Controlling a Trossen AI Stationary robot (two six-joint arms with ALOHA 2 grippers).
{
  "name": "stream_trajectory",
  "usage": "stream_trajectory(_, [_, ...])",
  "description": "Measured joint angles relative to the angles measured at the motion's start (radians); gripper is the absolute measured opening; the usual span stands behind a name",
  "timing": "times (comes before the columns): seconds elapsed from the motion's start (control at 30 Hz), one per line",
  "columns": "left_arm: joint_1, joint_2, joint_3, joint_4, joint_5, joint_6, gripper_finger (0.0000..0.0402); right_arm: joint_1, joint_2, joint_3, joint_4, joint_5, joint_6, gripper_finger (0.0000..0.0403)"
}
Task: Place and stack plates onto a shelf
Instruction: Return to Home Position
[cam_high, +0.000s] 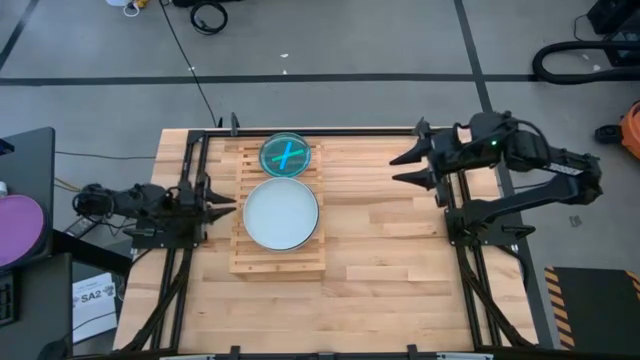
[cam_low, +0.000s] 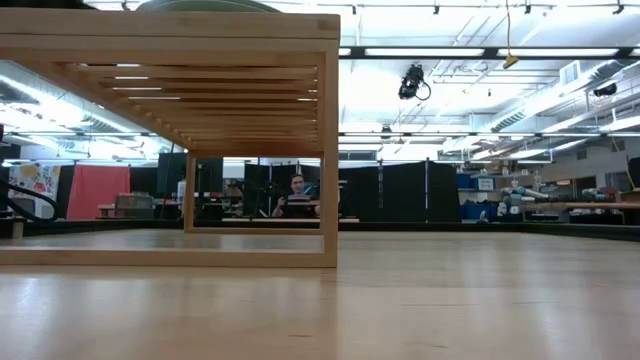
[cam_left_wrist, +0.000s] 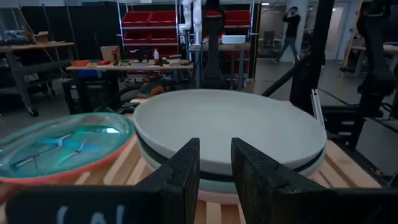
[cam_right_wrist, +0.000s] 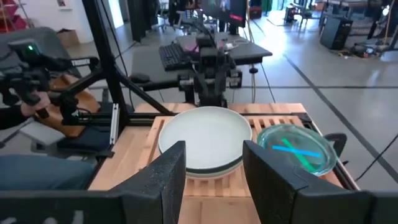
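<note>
Plates (cam_high: 281, 213) seem all stacked on the shelf (cam_high: 275, 262) left of frame centre, small blue-on-red pair (cam_high: 286, 154) above the large stack; left gripper (cam_high: 225, 205) and right gripper (cam_high: 394, 170) flank it, jaws released and empty, leaving only parking.

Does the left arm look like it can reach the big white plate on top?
Probably yes: the left end effector sits open beside the shelf, facing the white plate, with nothing between them.

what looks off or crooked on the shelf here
Nothing stands out: the big plate stack sits level on the shelf, and the small blue plate rests evenly on the red plate beside it.
</note>
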Motion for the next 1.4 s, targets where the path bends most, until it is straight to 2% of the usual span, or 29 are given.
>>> stream_trajectory(0.23, [0.001, 0.000, -0.086, 0.109, -0.030, 0.012, 0.0098, -0.057, -0.037, 0.000, -0.037, -0.064, 0.002, 0.0165])
stream_trajectory(0.47, [0.001, 0.000, -0.101, 0.091, -0.125, 0.065, 0.0098, -0.081, -0.073, -0.033, -0.028, -0.084, 0.001, 0.0165])
stream_trajectory(0.73, [0.001, 0.000, -0.101, 0.059, -0.171, 0.108, 0.0098, -0.123, -0.234, -0.299, 0.166, -0.077, 0.048, 0.0165])
stream_trajectory(1.03, [0.001, 0.000, -0.101, 0.046, -0.176, 0.112, 0.0098, -0.193, -0.497, -0.616, 0.365, -0.076, 0.131, 0.0165])
stream_trajectory(1.4, [0.001, 0.000, -0.100, 0.018, -0.210, 0.113, 0.0098, -0.230, -0.745, -0.875, 0.448, -0.073, 0.216, 0.0165])
